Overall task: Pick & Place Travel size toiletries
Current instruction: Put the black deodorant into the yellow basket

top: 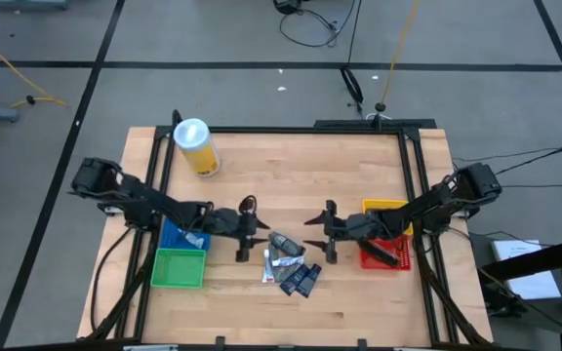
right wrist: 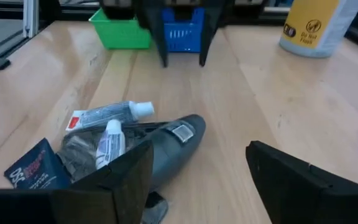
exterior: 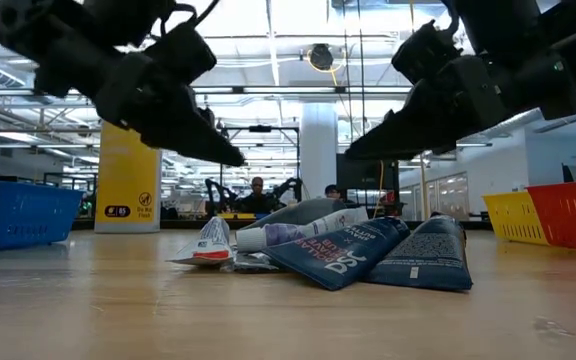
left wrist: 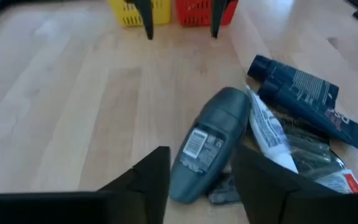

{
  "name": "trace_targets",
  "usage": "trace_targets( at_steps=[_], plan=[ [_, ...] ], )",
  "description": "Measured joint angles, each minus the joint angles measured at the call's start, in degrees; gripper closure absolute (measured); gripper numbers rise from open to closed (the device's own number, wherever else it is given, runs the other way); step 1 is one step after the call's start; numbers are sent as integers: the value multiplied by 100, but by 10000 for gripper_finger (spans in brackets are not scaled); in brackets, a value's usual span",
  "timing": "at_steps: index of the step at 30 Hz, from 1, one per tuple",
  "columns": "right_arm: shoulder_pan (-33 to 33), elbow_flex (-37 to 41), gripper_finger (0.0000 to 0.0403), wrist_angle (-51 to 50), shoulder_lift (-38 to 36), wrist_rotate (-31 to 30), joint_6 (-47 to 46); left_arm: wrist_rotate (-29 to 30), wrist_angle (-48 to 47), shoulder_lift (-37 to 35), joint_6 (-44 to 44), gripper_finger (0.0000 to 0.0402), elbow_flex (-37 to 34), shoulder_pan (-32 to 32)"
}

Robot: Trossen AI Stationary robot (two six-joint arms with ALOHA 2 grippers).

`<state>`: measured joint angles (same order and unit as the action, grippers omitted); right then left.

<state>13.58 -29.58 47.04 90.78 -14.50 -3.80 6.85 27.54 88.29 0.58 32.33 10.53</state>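
Note:
The travel size toiletries lie in a small pile [top: 286, 265] on the wooden table between my two grippers. In the pile are a dark grey oval bottle [left wrist: 210, 143] lying on its side, white tubes [right wrist: 110, 115] and dark blue flat packets [exterior: 368, 250]. My left gripper [top: 248, 231] hovers open just left of the pile. In the left wrist view its fingers [left wrist: 160, 168] stand on either side of the grey bottle's near end, above it. My right gripper [top: 327, 232] hangs open just right of the pile, clear of it.
A blue bin [top: 177, 234] and a green bin [top: 179, 268] stand under the left arm. A yellow bin [top: 386, 208] and a red bin [top: 388, 255] stand under the right arm. A big yellow cylinder with a white lid [top: 196, 148] stands at the far left.

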Motion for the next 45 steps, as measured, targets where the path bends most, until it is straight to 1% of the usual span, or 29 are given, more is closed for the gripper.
trace_targets(
  at_steps=[2, 4, 8, 10, 12, 13, 15, 19, 22, 30, 40, 45],
  plan=[
    [-6, -7, 157, 86, -8, -6, 44, -52, 471, 266, -107, 207, 0, -3],
    [-10, 4, 158, 120, -15, -11, 57, -278, 803, 608, -246, 179, 147, -17],
    [-39, -3, 158, 160, -23, -16, 63, -691, 706, 1206, -333, 127, 642, -98],
    [-39, -5, 159, 90, -23, -17, 58, -681, 410, 1429, -356, 110, 892, -154],
    [-38, 2, 160, 64, -22, -15, 57, -682, 316, 1596, -440, 99, 1082, -231],
    [-35, -2, 160, 35, -23, -13, 44, -735, 210, 1644, -510, 97, 1145, -264],
    [-37, -4, 160, -31, -23, -13, 13, -997, 284, 1822, -678, 95, 1317, -338],
    [-37, -2, 161, -75, -23, -15, 10, -1545, 268, 2076, -819, 94, 1440, -451],
    [-37, -3, 162, -121, -23, -11, 1, -1755, 287, 2233, -878, 94, 1482, -487],
    [-37, 6, 164, -274, -22, -13, -1, -1801, 400, 2579, -1132, 94, 1608, -502],
    [-37, 6, 165, -266, -21, -14, -1, -1863, 602, 2690, -1076, 94, 1631, -479],
    [-37, 6, 165, -287, -21, -15, 8, -2009, 605, 2698, -857, 95, 1631, -477]
  ],
)
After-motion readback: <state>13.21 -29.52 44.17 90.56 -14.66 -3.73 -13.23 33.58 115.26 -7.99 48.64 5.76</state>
